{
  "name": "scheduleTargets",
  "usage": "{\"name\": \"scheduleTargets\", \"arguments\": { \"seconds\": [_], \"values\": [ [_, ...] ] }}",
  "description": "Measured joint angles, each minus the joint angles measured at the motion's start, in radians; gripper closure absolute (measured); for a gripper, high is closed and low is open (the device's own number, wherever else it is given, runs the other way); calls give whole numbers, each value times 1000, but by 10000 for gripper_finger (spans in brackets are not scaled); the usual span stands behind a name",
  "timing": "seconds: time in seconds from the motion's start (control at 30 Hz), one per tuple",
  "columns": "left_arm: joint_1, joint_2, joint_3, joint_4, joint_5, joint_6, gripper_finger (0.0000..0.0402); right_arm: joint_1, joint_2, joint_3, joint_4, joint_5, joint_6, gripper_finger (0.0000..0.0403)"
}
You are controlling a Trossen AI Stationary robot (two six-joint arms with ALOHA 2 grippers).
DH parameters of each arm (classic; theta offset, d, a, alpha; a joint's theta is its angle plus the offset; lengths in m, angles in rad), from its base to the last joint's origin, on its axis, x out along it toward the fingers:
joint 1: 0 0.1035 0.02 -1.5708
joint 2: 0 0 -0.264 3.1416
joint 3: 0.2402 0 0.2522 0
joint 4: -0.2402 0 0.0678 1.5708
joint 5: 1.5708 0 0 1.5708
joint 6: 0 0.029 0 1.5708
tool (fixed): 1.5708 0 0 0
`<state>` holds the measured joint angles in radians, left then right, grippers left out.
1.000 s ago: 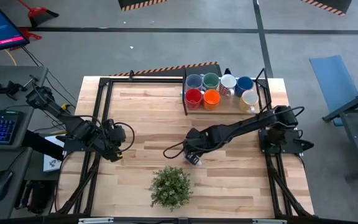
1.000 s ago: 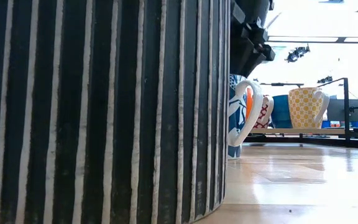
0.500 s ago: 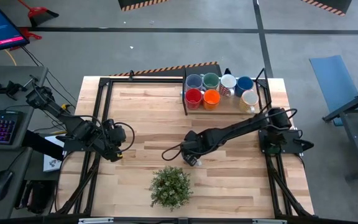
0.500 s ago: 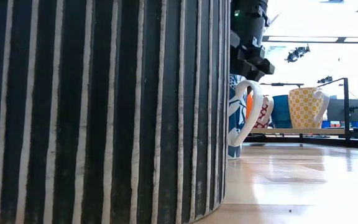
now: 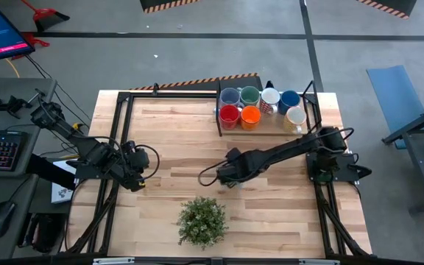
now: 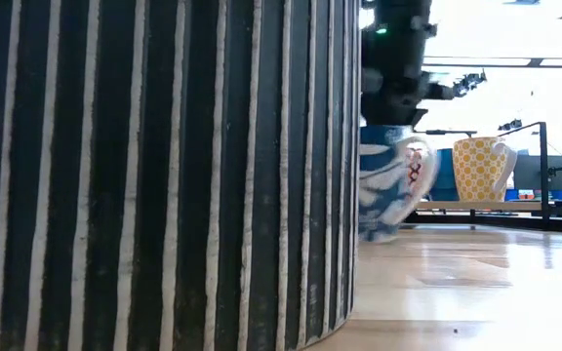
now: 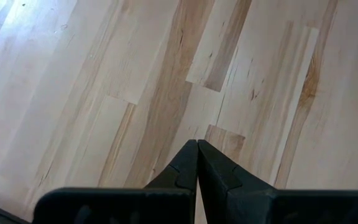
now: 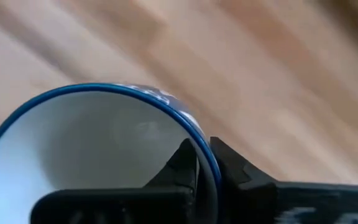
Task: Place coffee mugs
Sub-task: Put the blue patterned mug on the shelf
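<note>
A blue-and-white patterned mug with a white inside is under my right gripper at the table's middle, just far of the potted plant; the arm hides it from above. My right gripper is shut on its rim. Seven more mugs stand on a tray at the far right: lavender-blue, green, red-patterned white, blue, red, orange, cream. My left gripper waits shut near the left edge, above bare wood. My right gripper pinches the mug's wall at the blue rim, one finger inside the mug and one finger outside. It comes from above, pointing down. The mug is tilted below it, its base still at the table in the low view.
The leafy potted plant stands near the table's near edge, close to the held mug; its ribbed dark pot fills the low view's left. A black frame borders the tray. Bare wood lies between the two arms.
My right gripper has come down onto the patterned mug and taken hold of its rim. The mug, which stood upright on the table, is now tipped, and it has shifted slightly toward the tray.
</note>
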<state>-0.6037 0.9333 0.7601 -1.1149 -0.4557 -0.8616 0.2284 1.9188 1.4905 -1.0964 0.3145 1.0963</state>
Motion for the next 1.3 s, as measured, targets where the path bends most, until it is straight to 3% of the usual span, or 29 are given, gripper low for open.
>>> {"name": "scheduleTargets", "arguments": {
  "seconds": [0.4, 0.53, 0.7, 1.0, 1.3],
  "values": [
    [0, 0, 0, -1, -3, 1, 401, 81, -236, -2, -483, 160, 344, 402],
    [0, 0, 0, -1, -15, 1, 401, 59, -329, -26, -463, 183, 320, 402],
    [0, 0, 0, 10, -40, 2, 401, -49, -404, -100, -477, 209, 293, 402],
    [0, 0, 0, 14, -52, 8, 401, -287, -514, -262, -454, 148, 74, 403],
    [0, 0, 0, 14, -56, 8, 402, -411, -538, -297, -282, 127, -116, 403]
  ]
}}
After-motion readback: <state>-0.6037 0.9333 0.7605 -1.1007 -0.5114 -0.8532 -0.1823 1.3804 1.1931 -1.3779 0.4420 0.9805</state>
